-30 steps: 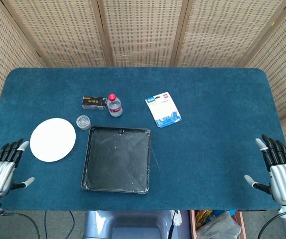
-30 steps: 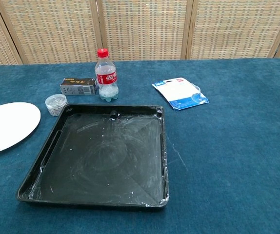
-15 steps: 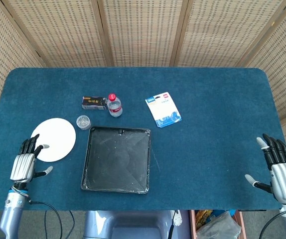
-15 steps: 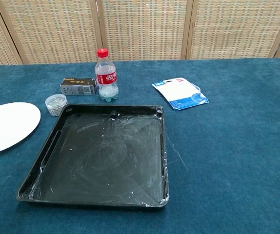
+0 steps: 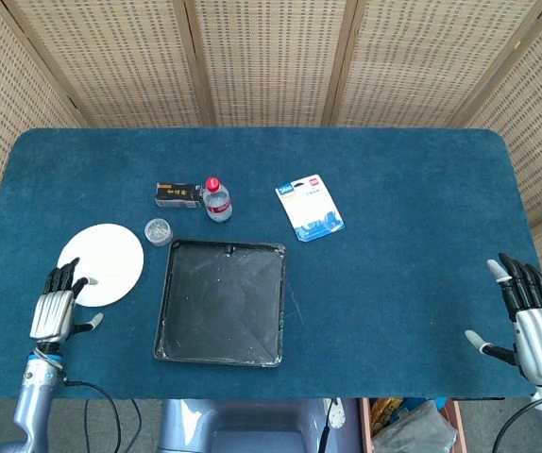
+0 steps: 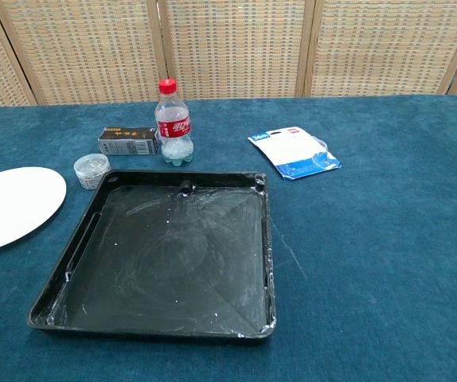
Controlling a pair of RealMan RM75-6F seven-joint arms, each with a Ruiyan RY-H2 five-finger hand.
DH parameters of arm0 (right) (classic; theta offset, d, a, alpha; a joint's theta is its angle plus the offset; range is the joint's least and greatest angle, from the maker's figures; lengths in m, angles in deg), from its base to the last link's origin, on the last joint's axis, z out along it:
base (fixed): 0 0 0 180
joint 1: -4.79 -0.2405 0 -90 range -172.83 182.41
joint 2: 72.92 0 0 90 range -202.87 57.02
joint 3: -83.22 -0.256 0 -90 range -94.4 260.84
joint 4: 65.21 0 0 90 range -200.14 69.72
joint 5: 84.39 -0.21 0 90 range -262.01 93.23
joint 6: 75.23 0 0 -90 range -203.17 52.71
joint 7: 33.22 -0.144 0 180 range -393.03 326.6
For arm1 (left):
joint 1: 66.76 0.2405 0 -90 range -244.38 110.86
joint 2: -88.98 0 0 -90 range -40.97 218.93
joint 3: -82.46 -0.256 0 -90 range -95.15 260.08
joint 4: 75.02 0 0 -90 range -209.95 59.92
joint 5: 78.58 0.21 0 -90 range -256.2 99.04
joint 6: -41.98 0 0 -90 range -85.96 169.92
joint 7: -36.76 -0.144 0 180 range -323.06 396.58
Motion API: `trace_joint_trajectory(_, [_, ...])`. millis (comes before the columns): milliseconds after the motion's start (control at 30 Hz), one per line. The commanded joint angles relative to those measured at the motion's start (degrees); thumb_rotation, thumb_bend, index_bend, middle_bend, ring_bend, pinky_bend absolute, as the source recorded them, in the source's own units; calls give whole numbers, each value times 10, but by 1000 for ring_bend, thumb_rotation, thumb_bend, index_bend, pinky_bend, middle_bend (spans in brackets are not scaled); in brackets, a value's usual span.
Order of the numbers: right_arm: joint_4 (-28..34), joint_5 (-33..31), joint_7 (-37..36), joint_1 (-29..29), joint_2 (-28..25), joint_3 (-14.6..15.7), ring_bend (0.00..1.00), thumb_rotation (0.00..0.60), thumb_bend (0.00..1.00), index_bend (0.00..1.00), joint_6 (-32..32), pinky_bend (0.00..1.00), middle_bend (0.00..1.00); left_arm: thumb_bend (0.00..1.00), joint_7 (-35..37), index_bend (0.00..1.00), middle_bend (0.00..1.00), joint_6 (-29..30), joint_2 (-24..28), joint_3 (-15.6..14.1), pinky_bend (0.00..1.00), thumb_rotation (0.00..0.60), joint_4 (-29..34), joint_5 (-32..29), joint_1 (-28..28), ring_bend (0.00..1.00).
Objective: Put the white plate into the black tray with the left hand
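Observation:
The white plate (image 5: 105, 262) (image 6: 12, 205) lies flat on the blue table, left of the black tray (image 5: 222, 302) (image 6: 173, 253). My left hand (image 5: 57, 307) is at the plate's near left rim with its fingers apart and its fingertips over the rim. It holds nothing. In the chest view only a fingertip shows at the left border. My right hand (image 5: 533, 321) hovers open at the table's right front corner, far from both. The tray holds nothing.
Behind the tray stand a small clear jar (image 5: 159, 230), a dark box (image 5: 177, 194) and a red-capped bottle (image 5: 217, 200). A white and blue packet (image 5: 310, 207) lies to the back right. Woven screens close off the back.
My left hand has moved forward and right from the table's front left edge to the plate's near rim. The right hand has hardly moved.

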Motion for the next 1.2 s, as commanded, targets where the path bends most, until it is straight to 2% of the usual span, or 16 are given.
trace_joint_trajectory(33, [-1, -3, -2, -1, 0, -1, 0, 600, 0, 0, -2, 0, 0, 229, 6, 332, 0, -12, -14, 10, 0, 600, -26, -11, -9, 0])
trace_joint_trajectory(433, [-2, -10, -5, -4, -1, -2, 0, 600, 0, 0, -11, 0, 0, 263, 12, 345, 0, -44, -35, 29, 0, 600, -75, -33, -32, 0])
trace_joint_trajectory(800, [-2, -8, -5, -5, 0, 0, 0, 600, 0, 0, -12, 0, 0, 412, 25, 461, 0, -40, -35, 30, 0, 600, -76, -35, -32, 0])
trace_joint_trajectory(1200, [-2, -7, -10, -5, -1, 1, 0, 600, 0, 0, -13, 0, 0, 496, 41, 566, 0, -27, -36, 34, 0, 600, -76, -31, -36, 0])
